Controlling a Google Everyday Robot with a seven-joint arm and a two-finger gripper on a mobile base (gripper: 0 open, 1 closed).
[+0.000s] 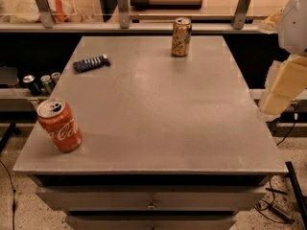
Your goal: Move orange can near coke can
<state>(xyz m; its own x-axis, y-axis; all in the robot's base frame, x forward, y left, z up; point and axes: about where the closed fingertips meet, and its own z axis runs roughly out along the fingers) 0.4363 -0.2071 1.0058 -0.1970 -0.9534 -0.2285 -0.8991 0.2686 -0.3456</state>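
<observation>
The orange can [181,37] stands upright near the far edge of the grey table [158,114], right of the middle. The coke can [60,125] stands at the front left corner of the table and appears to lean left. My gripper [278,92] is a pale shape below the white arm [293,20] at the right edge of the view. It hangs beyond the table's right side, away from both cans, and holds nothing that I can see.
A dark blue flat packet [91,63] lies at the far left of the table. Three small dark cans [41,83] stand on a low shelf to the left. A railing with posts [123,6] runs behind the table. Drawers [151,200] are below the front edge.
</observation>
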